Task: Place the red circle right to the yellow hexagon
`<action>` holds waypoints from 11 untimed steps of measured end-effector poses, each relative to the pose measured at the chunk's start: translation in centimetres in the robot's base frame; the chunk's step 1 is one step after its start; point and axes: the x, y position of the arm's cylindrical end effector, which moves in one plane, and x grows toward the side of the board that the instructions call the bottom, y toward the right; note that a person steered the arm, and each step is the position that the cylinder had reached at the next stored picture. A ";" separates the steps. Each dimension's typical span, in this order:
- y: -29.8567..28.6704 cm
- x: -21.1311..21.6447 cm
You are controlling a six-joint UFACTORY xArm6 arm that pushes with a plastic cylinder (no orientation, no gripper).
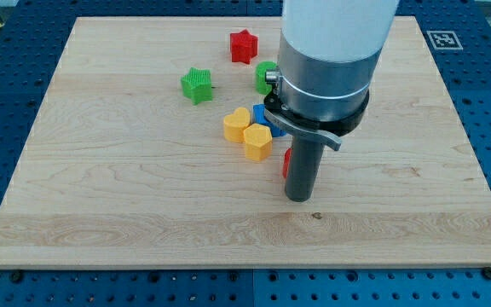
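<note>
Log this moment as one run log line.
my tip touching red circle block's right | yellow hexagon block left of it | placement appears done

Pale matt wood board (143, 196), ribbed plastic blocks (197, 85)

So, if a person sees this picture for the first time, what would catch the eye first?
Most likely the big grey and white arm coming down from the view's top, with my tip resting on the wooden board near its middle. Next, the tight cluster left of the rod: a yellow heart, a yellow hexagon and a blue block behind them. A sliver of a red block peeks out at the rod's left edge.
</note>
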 end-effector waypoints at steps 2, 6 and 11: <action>2.7 1.7; 0.3 -1.6; -1.4 -2.7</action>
